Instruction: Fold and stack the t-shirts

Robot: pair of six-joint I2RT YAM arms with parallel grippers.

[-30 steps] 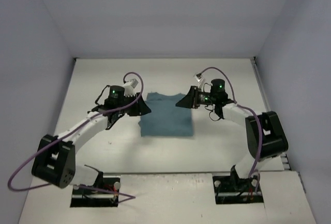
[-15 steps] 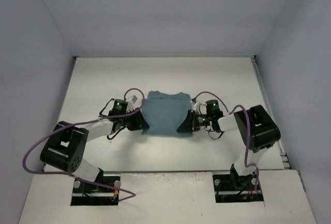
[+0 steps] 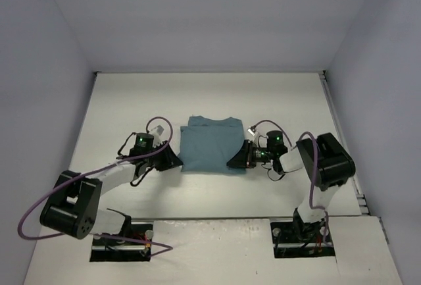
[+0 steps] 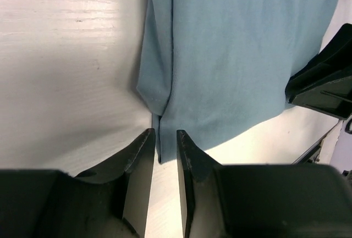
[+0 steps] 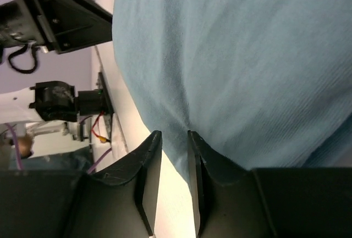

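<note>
At mid-table lay the teal t-shirt [image 3: 212, 147], flat. Its near corners sat between the left gripper [image 4: 165, 134] and right gripper [image 5: 174, 136], jaws almost shut: the right's fingers parted over cloth, the left's hold unclear. Both should probably bite every layer, then lift evenly.

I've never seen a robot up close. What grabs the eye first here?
A teal t-shirt, folded into a rectangle, lies alone in the middle of the white table and is the main colour there. The left gripper and right gripper sit low at its two near corners. The right one has its fingers parted over puckered cloth, while the left one's fingers straddle the corner hem.
</note>
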